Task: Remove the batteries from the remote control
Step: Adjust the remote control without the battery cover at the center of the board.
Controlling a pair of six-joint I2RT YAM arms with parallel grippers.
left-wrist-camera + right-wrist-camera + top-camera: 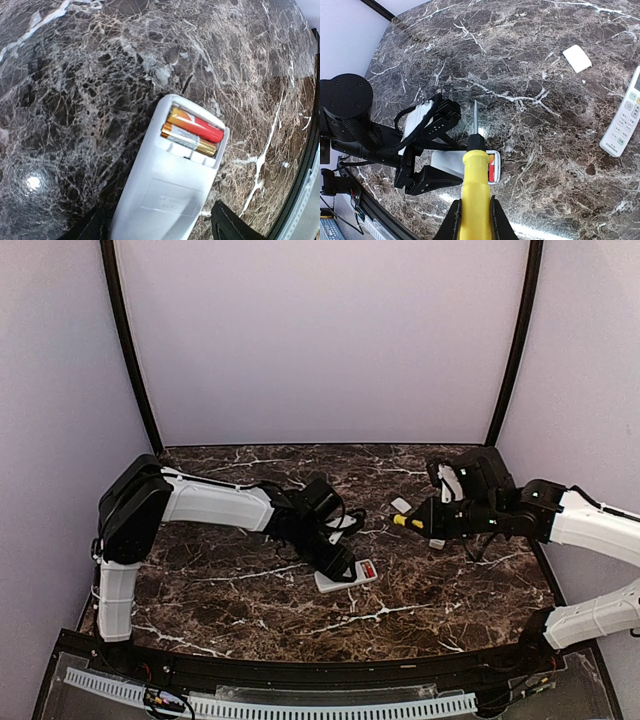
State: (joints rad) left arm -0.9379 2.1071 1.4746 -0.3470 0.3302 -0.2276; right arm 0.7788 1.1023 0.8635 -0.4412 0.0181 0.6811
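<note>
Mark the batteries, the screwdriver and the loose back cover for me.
batteries [196, 126], left wrist view, red casing of the upper cell
screwdriver [476, 185], right wrist view, yellow handle
back cover [577, 58], right wrist view, middle of its flat face

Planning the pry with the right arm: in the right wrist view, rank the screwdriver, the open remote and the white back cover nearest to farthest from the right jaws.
1. screwdriver: gripped, bottom centre.
2. open remote: just ahead, slightly left.
3. back cover: far ahead, upper right.
</note>
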